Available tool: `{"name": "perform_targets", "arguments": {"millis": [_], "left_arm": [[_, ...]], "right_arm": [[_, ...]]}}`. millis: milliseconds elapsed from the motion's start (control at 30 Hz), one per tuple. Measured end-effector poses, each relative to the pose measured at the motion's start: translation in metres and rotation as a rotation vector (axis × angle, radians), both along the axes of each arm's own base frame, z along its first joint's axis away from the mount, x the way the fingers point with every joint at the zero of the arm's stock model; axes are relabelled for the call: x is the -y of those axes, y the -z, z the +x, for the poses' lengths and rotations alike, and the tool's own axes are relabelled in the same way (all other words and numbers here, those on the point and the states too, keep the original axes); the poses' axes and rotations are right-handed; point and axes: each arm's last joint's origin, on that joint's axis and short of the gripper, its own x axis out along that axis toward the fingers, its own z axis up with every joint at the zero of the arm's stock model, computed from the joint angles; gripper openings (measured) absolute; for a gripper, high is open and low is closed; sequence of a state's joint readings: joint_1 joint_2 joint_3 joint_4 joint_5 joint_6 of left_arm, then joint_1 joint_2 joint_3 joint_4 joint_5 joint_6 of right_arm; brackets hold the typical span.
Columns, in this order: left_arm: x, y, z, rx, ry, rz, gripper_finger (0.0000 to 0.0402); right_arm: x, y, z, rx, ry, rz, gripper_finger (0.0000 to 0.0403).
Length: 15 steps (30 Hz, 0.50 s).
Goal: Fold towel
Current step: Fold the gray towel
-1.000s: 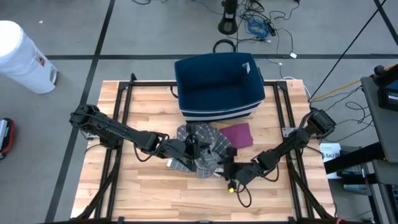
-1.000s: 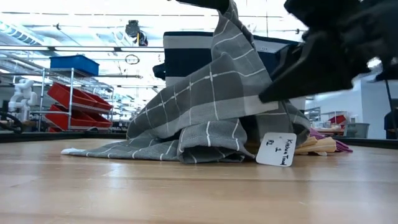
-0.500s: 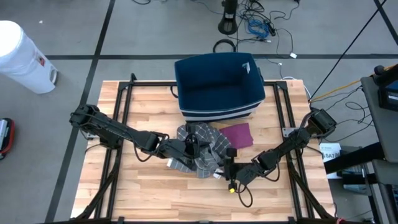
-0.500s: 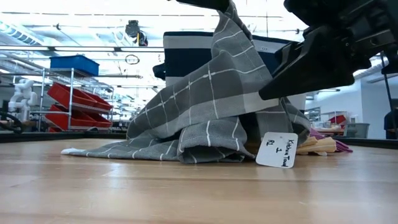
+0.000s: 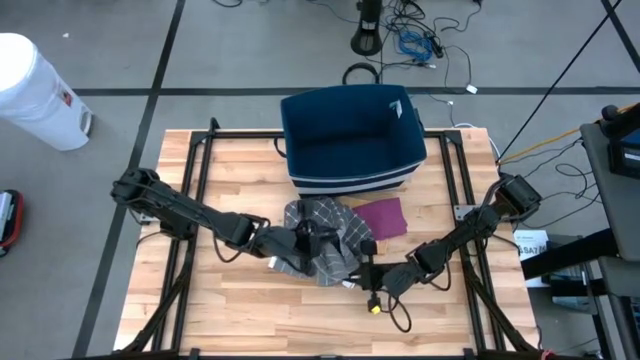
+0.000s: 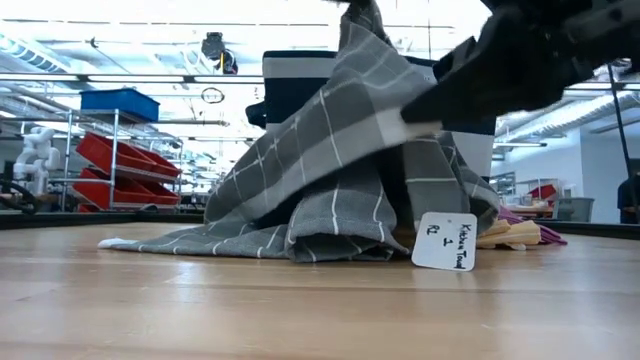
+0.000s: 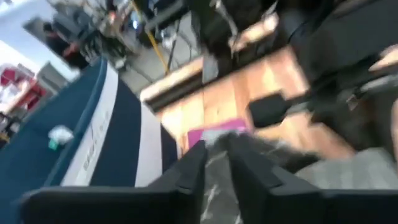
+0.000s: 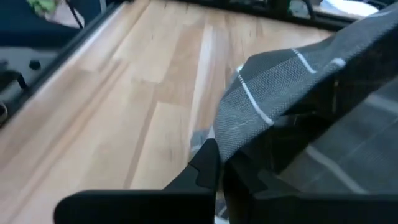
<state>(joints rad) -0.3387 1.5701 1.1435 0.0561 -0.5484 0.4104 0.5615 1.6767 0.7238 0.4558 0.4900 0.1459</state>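
— Both grippers at the towel (image 5: 322, 240), bunched mid-table just in front of the blue bin (image 5: 352, 135) and beside a magenta cloth (image 5: 384, 216).

— Left gripper (image 5: 312, 238) right on top of the heap, fingers closed to a narrow slot with grey fabric pinched between them, judging by the wrist view. Peak of the cloth lifted high in the low view, draping down like a tent.

— And the right gripper (image 5: 363, 268)?

— At the near-right edge of the heap, fingers (image 8: 208, 163) clamped on a fold of grey check fabric. Closest to that free edge, so probably best placed to draw it outward.

— Long axis?

— Hard to call. Crumpled, no clear length; lying roughly from the left fingers towards the right ones, with a low tail spread flat along the table (image 6: 300, 300) on the far side from the tag (image 6: 446, 240).

— Looks of it?

— Grey, thin white windowpane lines, soft and slumped, white label hanging at the front. No fold made yet; needs spreading first, likely by pulling the two grips apart.
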Motion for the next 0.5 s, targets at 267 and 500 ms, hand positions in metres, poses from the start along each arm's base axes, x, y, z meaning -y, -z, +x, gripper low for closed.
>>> {"name": "perform_targets", "arguments": {"millis": [267,500], "left_arm": [[0.026,-0.014,-0.009,0.117,-0.097,0.142,0.0217],[0.058,-0.021,-0.028,0.155,0.007,0.053,0.0264]], "right_arm": [[0.01,-0.024,0.004,0.088,-0.017,0.121,0.0001],[0.021,-0.051,0.004,0.195,-0.02,0.169,0.0001]]}}
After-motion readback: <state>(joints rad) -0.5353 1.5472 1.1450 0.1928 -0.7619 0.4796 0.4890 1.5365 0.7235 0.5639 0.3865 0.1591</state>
